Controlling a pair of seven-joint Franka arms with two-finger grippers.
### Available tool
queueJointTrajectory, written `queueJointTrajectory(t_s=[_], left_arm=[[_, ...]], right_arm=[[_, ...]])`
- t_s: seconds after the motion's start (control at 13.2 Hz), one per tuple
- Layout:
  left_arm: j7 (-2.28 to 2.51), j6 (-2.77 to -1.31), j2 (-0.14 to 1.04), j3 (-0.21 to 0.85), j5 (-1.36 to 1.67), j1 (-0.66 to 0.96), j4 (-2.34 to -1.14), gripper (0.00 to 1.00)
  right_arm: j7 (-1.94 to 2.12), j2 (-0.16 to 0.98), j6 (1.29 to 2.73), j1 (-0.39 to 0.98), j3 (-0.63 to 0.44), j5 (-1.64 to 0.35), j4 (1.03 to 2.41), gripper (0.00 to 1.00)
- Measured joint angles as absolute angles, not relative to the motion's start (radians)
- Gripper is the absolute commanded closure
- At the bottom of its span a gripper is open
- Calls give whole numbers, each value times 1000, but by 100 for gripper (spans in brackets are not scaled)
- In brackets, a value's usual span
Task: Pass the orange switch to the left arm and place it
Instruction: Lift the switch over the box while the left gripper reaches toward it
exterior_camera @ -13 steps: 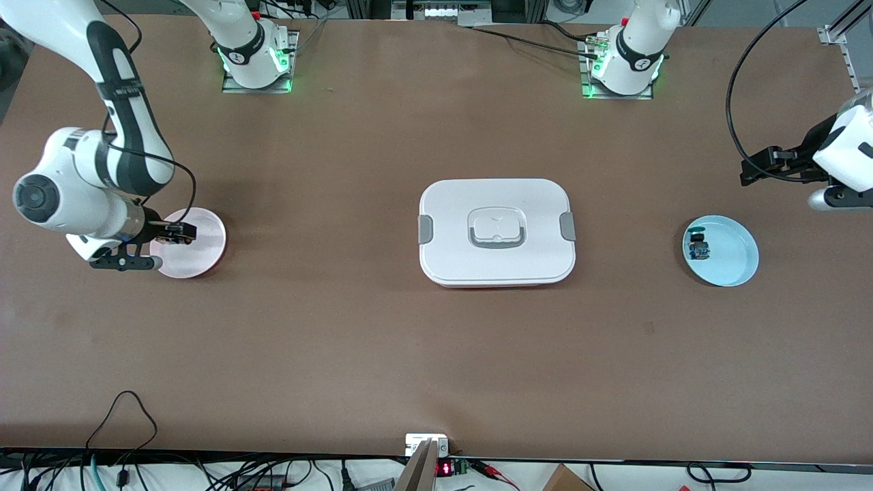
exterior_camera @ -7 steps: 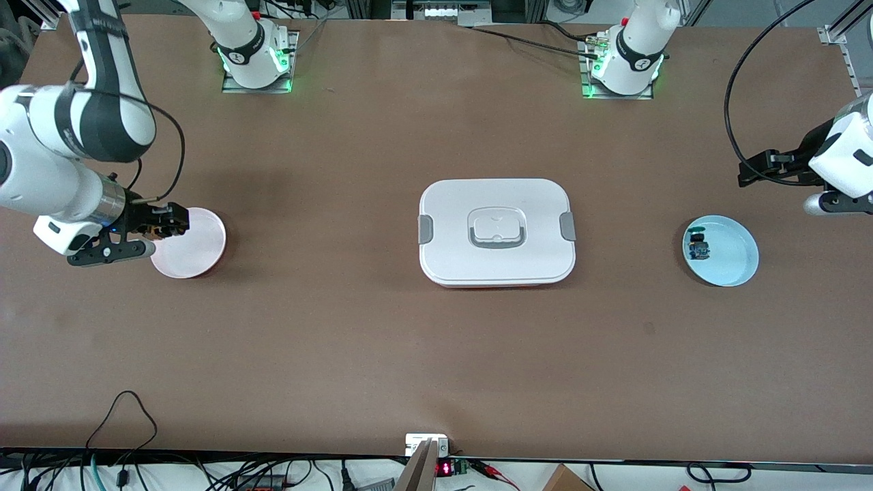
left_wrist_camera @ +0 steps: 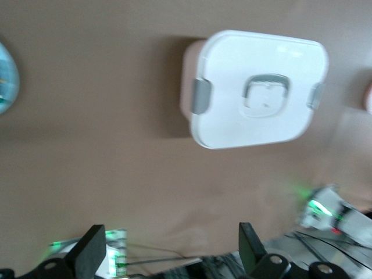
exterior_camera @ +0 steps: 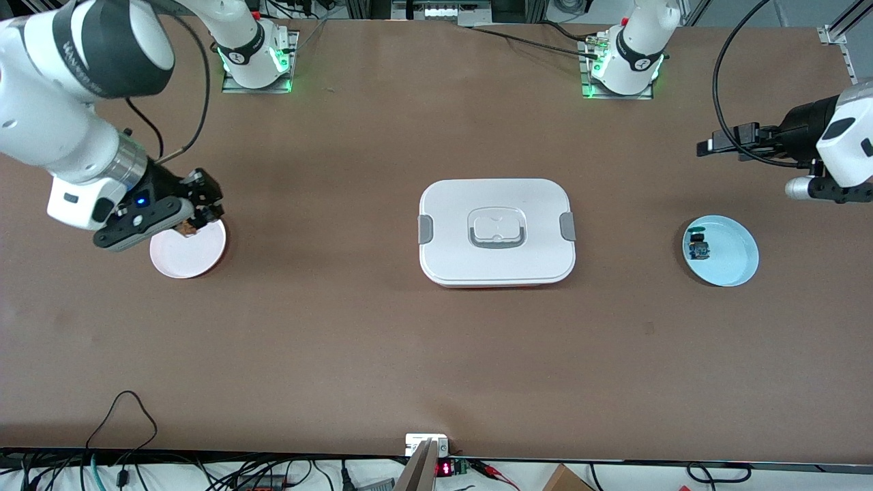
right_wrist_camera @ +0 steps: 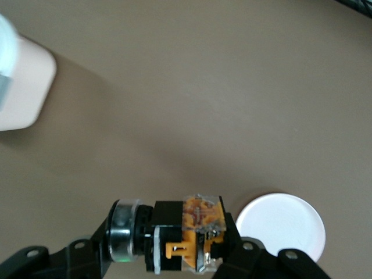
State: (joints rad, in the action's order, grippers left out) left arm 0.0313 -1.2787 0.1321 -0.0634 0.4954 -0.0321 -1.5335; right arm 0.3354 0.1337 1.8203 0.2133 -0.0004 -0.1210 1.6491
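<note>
My right gripper (exterior_camera: 198, 215) is shut on the orange switch (exterior_camera: 186, 228) and holds it in the air over the rim of a pink plate (exterior_camera: 179, 259) at the right arm's end of the table. In the right wrist view the switch (right_wrist_camera: 189, 235) lies crosswise in the gripper (right_wrist_camera: 168, 251), its silver-rimmed cap to one side and its orange and black body to the other. My left gripper (exterior_camera: 716, 144) is open and empty, in the air over bare table near a light blue plate (exterior_camera: 733, 262). Its fingers (left_wrist_camera: 91, 249) stand wide apart. The white box (exterior_camera: 496, 232) sits shut at the table's middle.
The blue plate holds a small part with a green cap and a blue body (exterior_camera: 698, 247). The box also shows in the left wrist view (left_wrist_camera: 258, 87), and its corner in the right wrist view (right_wrist_camera: 23, 87). Cables and a small device (exterior_camera: 426, 444) lie along the table edge nearest the front camera.
My right gripper has risen from the pink plate with the switch in it and has shifted toward the box. My left gripper has moved toward the table's middle.
</note>
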Motion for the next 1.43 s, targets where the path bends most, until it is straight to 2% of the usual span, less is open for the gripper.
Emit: queueJointTrajectory(t_s=[0.3,0.45,0.6,1.43], left_arm=[[45,-1166,294,-64,947,-83,-1541,0],[46,-1140,379,-59,1131,-87,-1553,0],[45,-1153,417,-38,1254,-60,-1553,0],[47,-1739,407,-10,1603,321,-1546,0]], right_arm=[[406,129,1781,218,101,-157,1564,95],[494,129,1786,223,126,-271,1544,95],[642,131,1840,230,135,-410,1542,95],[1398,265,2083,306,141,-1185,1547,95]])
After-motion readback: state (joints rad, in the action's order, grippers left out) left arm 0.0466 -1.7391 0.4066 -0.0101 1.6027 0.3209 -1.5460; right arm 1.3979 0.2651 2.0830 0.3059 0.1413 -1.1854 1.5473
